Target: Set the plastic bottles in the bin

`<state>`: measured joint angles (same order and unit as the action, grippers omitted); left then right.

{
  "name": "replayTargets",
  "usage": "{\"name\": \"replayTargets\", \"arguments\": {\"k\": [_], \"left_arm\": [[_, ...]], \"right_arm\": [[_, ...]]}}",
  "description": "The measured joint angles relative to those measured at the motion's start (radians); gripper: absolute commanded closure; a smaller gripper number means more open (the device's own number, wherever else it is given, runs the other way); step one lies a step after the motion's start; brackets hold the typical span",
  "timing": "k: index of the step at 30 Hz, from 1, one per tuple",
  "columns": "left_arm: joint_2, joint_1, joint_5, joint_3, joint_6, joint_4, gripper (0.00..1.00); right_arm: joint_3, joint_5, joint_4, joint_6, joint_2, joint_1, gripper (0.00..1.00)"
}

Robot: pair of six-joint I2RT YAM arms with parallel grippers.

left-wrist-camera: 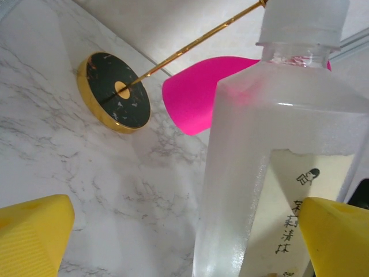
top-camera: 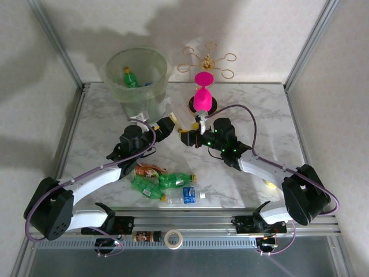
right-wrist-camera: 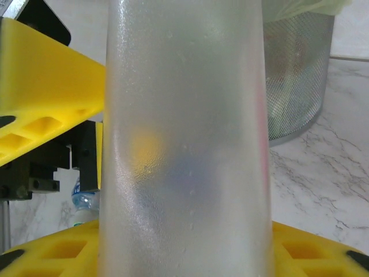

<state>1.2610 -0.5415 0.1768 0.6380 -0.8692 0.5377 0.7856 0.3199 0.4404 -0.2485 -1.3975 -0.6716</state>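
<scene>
White marble tabletop (top-camera: 262, 118), pale walls (top-camera: 259, 34); left gripper (top-camera: 173, 125) wide, right gripper (top-camera: 199, 124) clasping frosted bottle (right-wrist-camera: 184, 138)

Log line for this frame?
right gripper: shut on frosted bottle | left gripper: open beside it | bin: green bottle inside | table: bottle pile near left arm

Frosted bottle (right-wrist-camera: 184, 133) in yellow gripper (right-wrist-camera: 173, 190), bin (right-wrist-camera: 297, 75) behind.
</scene>
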Motion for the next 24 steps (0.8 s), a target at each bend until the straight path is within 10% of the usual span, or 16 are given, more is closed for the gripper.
{"name": "replayTargets", "arguments": {"k": [13, 24], "left_arm": [[0.058, -0.047, 0.023, 0.064, -0.006, 0.032, 0.03], [0.085, -0.053, 0.052, 0.073, -0.035, 0.073, 0.32]], "right_arm": [[-0.027, 0.074, 0.072, -0.037, 0.0, -0.002, 0.53], [-0.027, 0.069, 0.062, -0.032, -0.005, -0.008, 0.53]]}}
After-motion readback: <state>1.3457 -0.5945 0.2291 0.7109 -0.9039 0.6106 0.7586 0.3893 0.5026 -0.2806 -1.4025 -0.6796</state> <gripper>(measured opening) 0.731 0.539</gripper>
